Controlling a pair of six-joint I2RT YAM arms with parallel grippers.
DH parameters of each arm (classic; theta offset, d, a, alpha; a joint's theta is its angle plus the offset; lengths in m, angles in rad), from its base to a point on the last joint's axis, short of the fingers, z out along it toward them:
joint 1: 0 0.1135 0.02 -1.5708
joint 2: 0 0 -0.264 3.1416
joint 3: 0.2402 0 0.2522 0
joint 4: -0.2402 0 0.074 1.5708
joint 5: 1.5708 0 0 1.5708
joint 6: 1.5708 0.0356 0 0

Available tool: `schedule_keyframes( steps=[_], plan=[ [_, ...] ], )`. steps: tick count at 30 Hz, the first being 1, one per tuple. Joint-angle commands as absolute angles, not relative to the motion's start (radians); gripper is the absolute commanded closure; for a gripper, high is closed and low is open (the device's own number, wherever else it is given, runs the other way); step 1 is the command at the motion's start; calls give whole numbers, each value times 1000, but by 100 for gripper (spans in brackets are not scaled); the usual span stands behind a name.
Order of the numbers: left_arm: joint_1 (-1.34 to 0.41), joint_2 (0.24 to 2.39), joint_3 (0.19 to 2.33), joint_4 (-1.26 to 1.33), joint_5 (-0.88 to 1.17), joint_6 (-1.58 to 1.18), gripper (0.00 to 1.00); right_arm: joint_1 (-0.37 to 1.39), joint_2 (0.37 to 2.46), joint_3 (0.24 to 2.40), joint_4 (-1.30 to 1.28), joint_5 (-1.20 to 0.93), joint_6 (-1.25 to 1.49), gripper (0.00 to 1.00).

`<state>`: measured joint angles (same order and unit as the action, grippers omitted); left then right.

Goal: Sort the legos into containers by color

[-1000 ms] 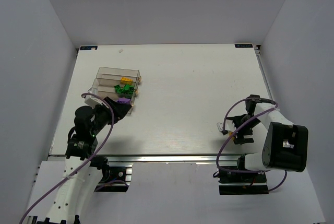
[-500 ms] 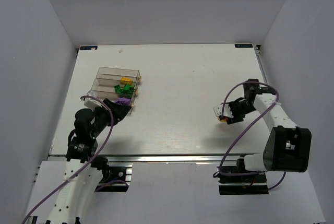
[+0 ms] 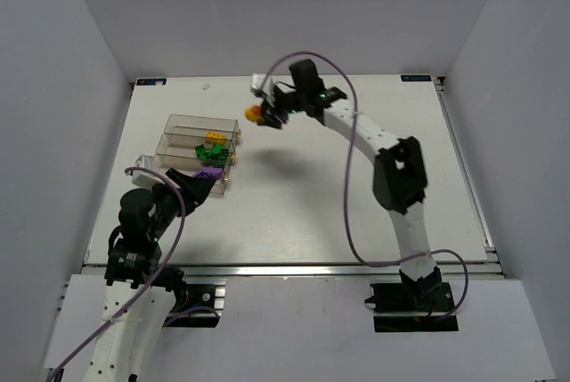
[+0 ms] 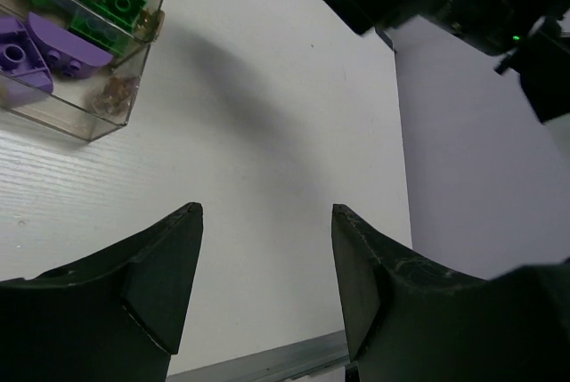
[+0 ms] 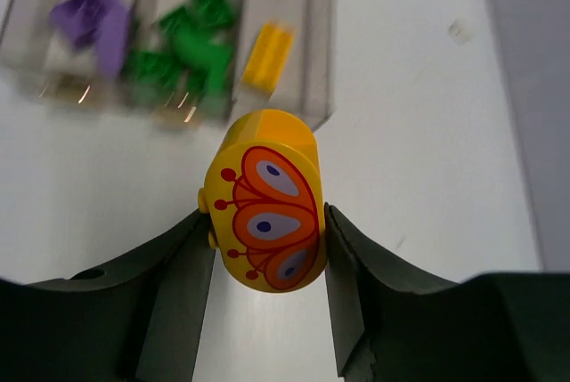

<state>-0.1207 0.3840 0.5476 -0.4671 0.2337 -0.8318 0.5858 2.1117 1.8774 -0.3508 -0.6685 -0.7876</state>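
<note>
Right tool [image 3: 261, 116] swung near containers [image 3: 183, 123], clenching yellow lego [image 5: 265, 213], butterfly print seen only from right wrist, left tool [image 4: 267, 215] open and empty

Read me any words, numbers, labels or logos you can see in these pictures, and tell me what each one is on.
No readable text anywhere.
The yellow lego between the jaws of the right gripper: printed orange wing pattern with dots, no letters.
Two dark tags at the far corners of the table: too small to read.

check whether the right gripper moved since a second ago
Yes. The right gripper, holding a yellow lego, went from the near right of the table to just right of the containers.
</note>
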Motion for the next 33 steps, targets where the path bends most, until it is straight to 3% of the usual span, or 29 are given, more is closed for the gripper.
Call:
schedule_keyframes(
  steps=[1, 3, 6, 11, 27, 33],
  plan=[
    [-117, 361, 639, -572, 124, -842, 31, 666, 2326, 2228, -265, -568, -371, 100],
    [-117, 342, 661, -624, 68, -854, 30, 722, 2425, 2376, -230, -494, -382, 100],
    [-117, 325, 692, -663, 29, -871, 30, 776, 2408, 2212, 27, -397, -397, 100],
    [-117, 319, 695, -699, 25, -905, 31, 815, 2465, 2184, 234, -315, -356, 100],
    [-117, 359, 710, -698, 46, -925, 30, 822, 2528, 2092, 434, -267, -428, 100],
    [-117, 347, 730, -724, 37, -936, 31, 818, 2536, 2062, 465, -282, -457, 74]
  ],
)
